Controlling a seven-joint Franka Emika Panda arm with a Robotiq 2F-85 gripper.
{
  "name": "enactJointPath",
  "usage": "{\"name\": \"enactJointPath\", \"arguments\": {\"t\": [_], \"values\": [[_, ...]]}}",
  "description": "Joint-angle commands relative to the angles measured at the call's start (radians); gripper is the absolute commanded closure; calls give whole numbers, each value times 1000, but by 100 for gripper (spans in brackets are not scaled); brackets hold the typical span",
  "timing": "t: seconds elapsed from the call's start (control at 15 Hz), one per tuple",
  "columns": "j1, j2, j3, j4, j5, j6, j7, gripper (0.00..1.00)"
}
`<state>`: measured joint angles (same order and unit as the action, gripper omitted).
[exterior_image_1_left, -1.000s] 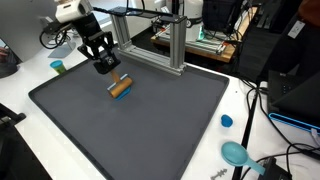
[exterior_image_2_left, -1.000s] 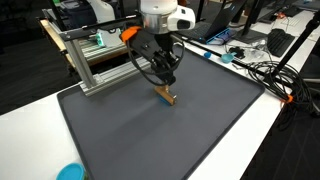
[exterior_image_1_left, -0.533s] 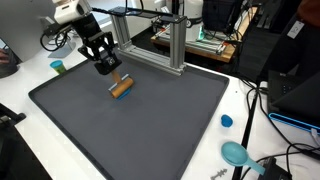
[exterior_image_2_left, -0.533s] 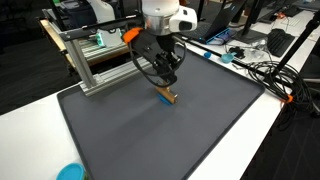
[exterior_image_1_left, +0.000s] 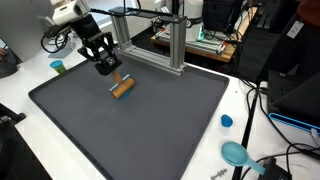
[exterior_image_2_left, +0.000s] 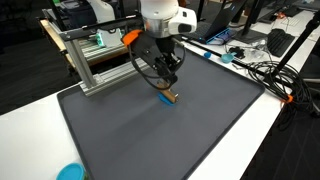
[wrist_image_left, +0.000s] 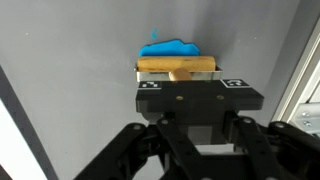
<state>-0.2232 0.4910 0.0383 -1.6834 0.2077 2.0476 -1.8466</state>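
Wooden roller (exterior_image_1_left: 121, 87) slightly turned beneath jaws, which are clenched on it

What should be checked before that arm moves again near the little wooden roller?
1. Gripper close above the wooden roller: ok.
2. Jaws open or shut: shut on the roller.
3. Roller centred ahead of the gripper in the wrist view: ok.
4. Blue piece lies against the roller and might get dragged along: not ok.
5. Roller resting on the dark mat or already lifted: not lifted.
6. Metal frame stands apart from the gripper: ok.
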Motion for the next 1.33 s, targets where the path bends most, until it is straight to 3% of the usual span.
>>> {"name": "enactJointPath", "arguments": {"t": [0.0,0.93,1.0,1.2,1.27], "values": [[-1,83,30,-24,43,-32,-38,78],[10,64,37,-44,24,-40,-152,78],[3,3,9,2,4,-11,-122,53],[5,3,10,2,4,-15,-128,53],[6,3,11,2,4,-16,-129,78]]}}
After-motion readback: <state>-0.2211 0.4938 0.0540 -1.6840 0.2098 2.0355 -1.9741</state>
